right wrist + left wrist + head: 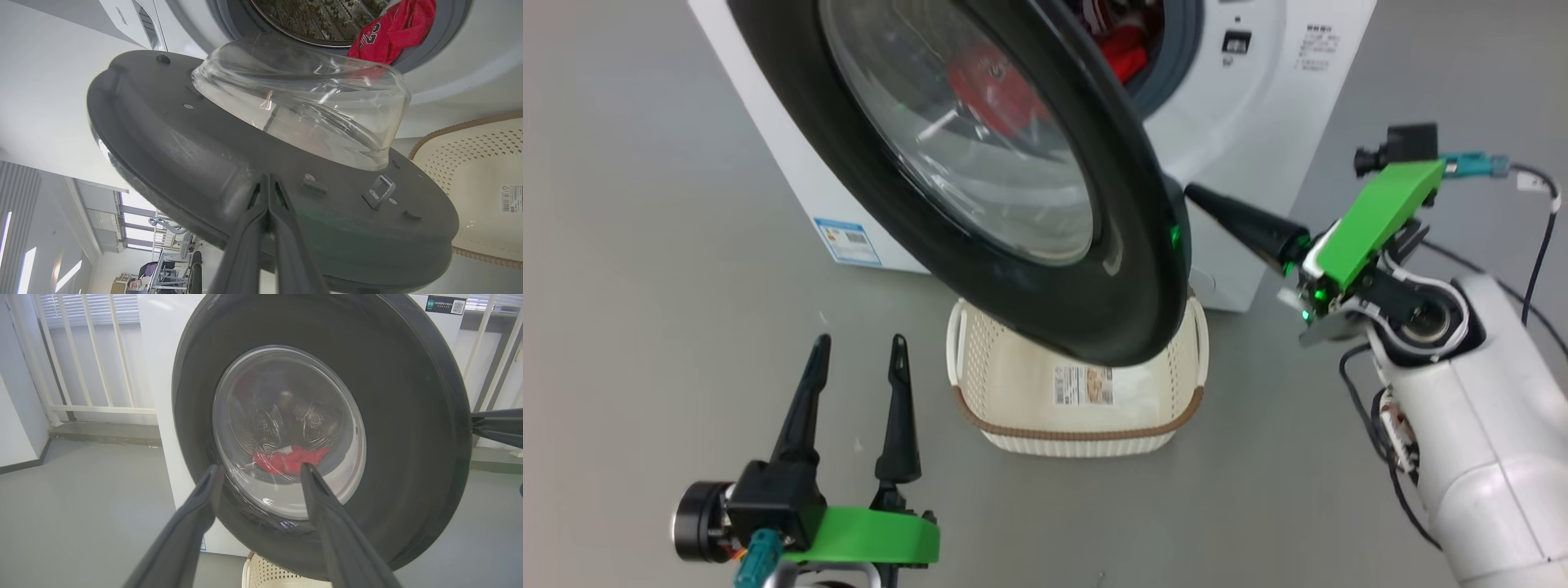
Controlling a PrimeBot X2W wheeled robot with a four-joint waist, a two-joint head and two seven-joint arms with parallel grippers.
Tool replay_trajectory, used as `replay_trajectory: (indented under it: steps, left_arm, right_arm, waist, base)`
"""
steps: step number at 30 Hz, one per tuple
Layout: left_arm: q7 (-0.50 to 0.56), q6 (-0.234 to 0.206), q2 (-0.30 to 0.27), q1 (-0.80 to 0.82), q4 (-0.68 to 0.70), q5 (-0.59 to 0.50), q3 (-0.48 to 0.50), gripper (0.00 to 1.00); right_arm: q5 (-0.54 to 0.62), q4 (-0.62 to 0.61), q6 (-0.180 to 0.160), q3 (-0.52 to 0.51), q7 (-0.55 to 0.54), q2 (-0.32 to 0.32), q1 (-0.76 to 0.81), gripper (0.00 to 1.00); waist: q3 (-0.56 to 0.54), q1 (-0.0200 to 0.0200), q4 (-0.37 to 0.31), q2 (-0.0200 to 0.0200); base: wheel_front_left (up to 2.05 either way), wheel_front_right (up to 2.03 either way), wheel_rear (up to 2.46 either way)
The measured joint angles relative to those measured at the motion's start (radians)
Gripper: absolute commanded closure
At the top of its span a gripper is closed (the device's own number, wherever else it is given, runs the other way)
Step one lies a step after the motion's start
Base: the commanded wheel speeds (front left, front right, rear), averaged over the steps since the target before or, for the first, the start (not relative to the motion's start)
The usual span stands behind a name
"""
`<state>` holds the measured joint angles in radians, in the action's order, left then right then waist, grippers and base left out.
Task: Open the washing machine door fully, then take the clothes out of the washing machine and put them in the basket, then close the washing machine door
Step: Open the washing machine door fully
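Looking at the washing machine door (1045, 302): it's a glossy black ring round a bulging clear glass bowl, swung partway out from the white boxy washing machine (1250, 106) and hanging over the basket (1086, 445). Its inner face is dull grey plastic with a little metal latch loop (382, 190).

The right gripper (1191, 192) has its 2 dark tapered fingers squeezed together with nothing between them, tips pressed on that inner face near the rim. The left gripper (861, 343) is spread wide and empty, above the grey floor (645, 327) beside the basket.

The basket is cream perforated plastic, rounded, with a brown woven-look rim and a paper sticker (1085, 384) on its bottom. The door hides its far end.

Red clothes (388, 36) sit in the holey steel drum (318, 16) by the grey rubber seal (1180, 57). There's a white number print on them that's hard to read. Through the glass they're just a red smear. The machine's top is cut off.
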<state>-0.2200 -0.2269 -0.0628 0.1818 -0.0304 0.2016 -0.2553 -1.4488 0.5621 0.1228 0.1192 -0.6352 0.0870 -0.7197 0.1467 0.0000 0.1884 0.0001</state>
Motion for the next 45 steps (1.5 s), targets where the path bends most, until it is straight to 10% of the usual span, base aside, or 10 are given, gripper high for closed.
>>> replay_trajectory:
  steps: [45]
  left_arm:
    - [0.035,-0.012,-0.049,-0.081,0.044,0.031,-0.002,0.0]
  right_arm:
    - [-0.101,0.002,0.001,0.205,0.054,-0.018,0.127,1.0]
  waist:
    - [-0.125,0.0,0.15,0.0]
  base:
    - [0.0,0.0,0.0]
